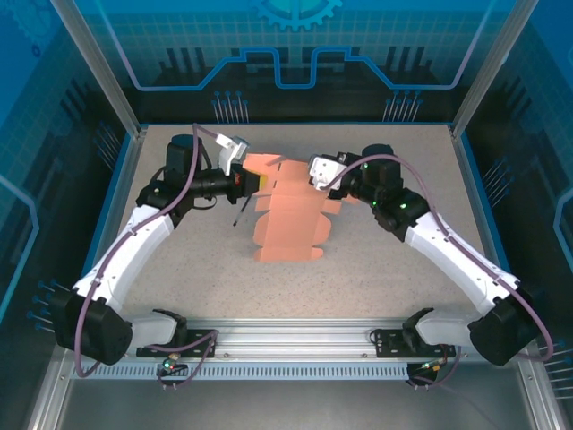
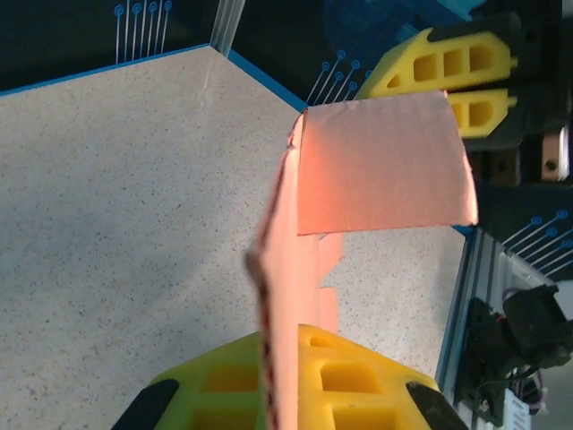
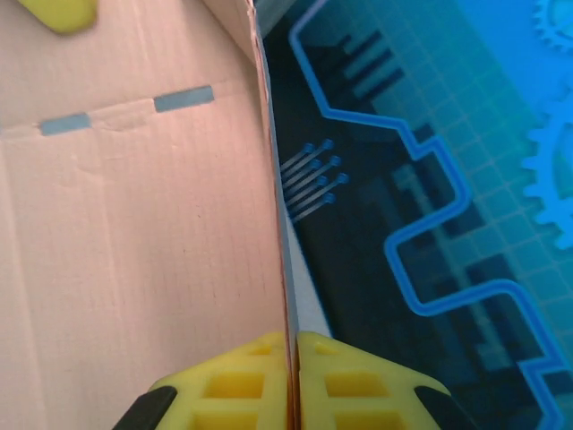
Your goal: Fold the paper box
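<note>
Both arms are pinching the paper box at its far end.
You're seeing left fingers & right fingers clamped shut on card edges. Box's long axis is running far-to-near above the table, btwn arms, approx. equally near.

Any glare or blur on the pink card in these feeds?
Top external: evenly lit, sharp, the paper box throws only a faint shadow. Left wrist: the raised flap glows brighter near its fold; the card edge nearest the lens is soft. Right wrist: no glare, creases read clearly; the yellow shape at top left is blurred.
</note>
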Robot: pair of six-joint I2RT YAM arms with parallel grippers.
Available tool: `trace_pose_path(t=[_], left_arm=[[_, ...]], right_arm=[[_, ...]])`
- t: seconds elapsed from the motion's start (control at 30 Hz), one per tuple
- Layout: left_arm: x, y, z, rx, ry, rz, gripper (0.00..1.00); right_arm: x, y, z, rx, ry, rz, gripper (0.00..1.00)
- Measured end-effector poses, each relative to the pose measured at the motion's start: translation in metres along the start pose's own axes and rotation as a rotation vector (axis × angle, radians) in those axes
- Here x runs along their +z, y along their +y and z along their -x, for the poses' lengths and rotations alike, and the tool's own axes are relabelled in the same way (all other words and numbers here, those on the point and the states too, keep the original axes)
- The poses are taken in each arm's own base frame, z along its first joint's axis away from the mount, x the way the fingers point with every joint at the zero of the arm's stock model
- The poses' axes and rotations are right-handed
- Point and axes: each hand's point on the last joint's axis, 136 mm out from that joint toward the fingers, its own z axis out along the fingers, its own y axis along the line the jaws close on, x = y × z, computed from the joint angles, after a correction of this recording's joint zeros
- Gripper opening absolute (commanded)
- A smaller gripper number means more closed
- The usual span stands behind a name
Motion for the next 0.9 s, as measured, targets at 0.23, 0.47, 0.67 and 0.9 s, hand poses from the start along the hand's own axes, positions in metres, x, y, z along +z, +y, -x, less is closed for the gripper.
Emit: trace_pose_path(t=[0.23,0.47,0.67,0.9], left_arm=[[0.006,0.012,0.002,-0.08,-0.007,0.008,0.0],[0.007,0.015,0.003,-0.094,-0.014,0.012,0.0],[0.007,0.015,0.007,-0.063,-0.025,0.004,0.0],[0.01,0.016,0.004,-0.02,-0.017,-0.009,0.02]], right_arm=[[0.012,-0.002,-0.007,-0.092,0.065,-0.165,0.08],[0.012,-0.003,-0.008,-0.085,0.078,-0.164,0.08],[0.001,-0.01,-0.001,0.047,0.073,-0.026,0.08],[-0.008,-0.007,0.001,0.217,0.099,0.165,0.08]])
